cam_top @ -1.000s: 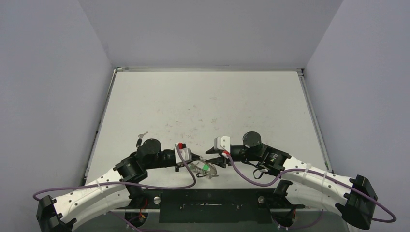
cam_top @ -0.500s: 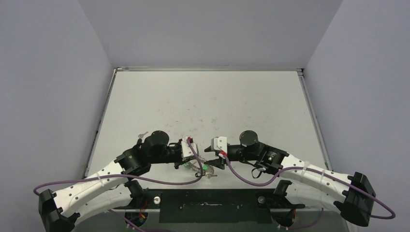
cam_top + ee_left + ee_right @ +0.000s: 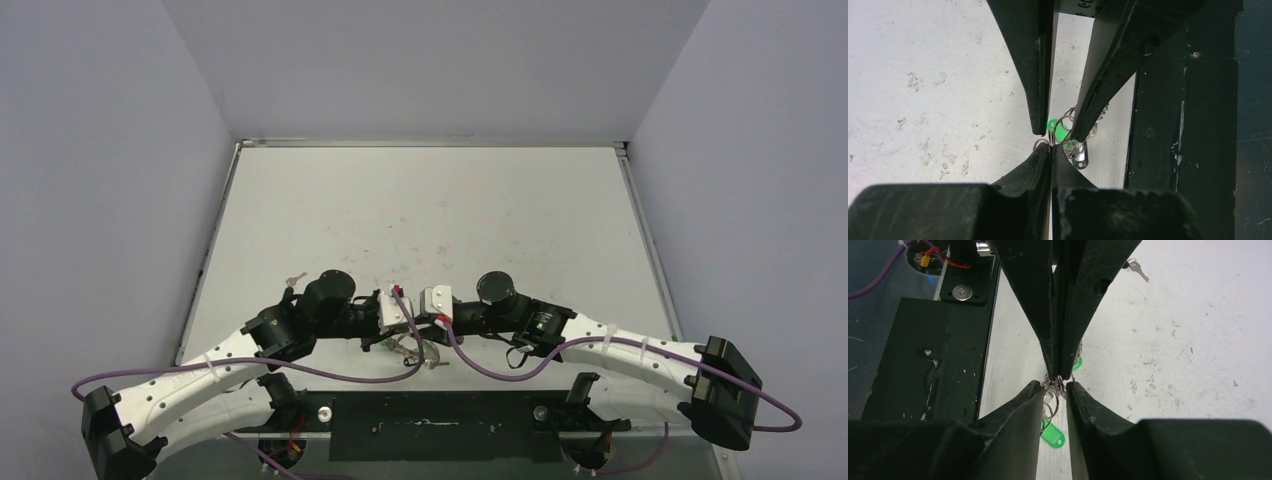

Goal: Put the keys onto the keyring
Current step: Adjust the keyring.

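Observation:
My left gripper (image 3: 1052, 150) is shut on the thin wire of the keyring (image 3: 1064, 120), which it holds well above the table near the front edge. In the top view it (image 3: 398, 340) meets my right gripper (image 3: 432, 330) tip to tip. My right gripper (image 3: 1054, 386) is open, with its fingers (image 3: 1035, 100) on either side of the ring (image 3: 1055, 390) and of the left fingertips (image 3: 1048, 315). The green-headed key (image 3: 1053, 432) hangs at the ring; it also shows in the left wrist view (image 3: 1058, 131). A silver key (image 3: 1136, 268) lies apart on the table, behind the left arm (image 3: 293, 279). The black-headed key is hidden.
The black base plate (image 3: 430, 410) runs along the near edge, right next to the grippers (image 3: 1188, 125) (image 3: 923, 365). Purple cables (image 3: 380, 375) loop from both wrists. A small silver piece with a hole (image 3: 1080, 156) lies under the ring. Grey walls enclose the table.
The left gripper has turned a little with the ring. The right gripper has moved left until its open fingers straddle the ring and the left fingertips.

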Action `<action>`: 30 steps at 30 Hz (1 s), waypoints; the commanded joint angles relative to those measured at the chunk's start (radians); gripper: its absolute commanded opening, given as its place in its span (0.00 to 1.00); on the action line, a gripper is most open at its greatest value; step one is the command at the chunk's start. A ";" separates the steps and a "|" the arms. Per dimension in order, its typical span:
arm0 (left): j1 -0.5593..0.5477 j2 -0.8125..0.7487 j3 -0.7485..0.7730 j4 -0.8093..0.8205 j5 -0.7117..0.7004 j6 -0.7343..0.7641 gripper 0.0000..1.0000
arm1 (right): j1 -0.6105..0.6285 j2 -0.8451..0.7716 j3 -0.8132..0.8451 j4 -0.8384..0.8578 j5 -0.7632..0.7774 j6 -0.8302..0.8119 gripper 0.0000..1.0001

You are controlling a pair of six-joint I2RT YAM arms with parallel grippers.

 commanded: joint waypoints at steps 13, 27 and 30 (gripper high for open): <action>-0.011 -0.020 0.034 0.065 0.014 0.006 0.00 | 0.009 0.016 0.042 0.079 0.034 0.005 0.00; -0.012 -0.236 -0.143 0.212 -0.067 -0.085 0.33 | -0.014 -0.090 -0.093 0.283 0.067 0.130 0.00; -0.013 -0.299 -0.212 0.286 -0.060 -0.114 0.31 | -0.016 -0.104 -0.133 0.361 0.059 0.165 0.00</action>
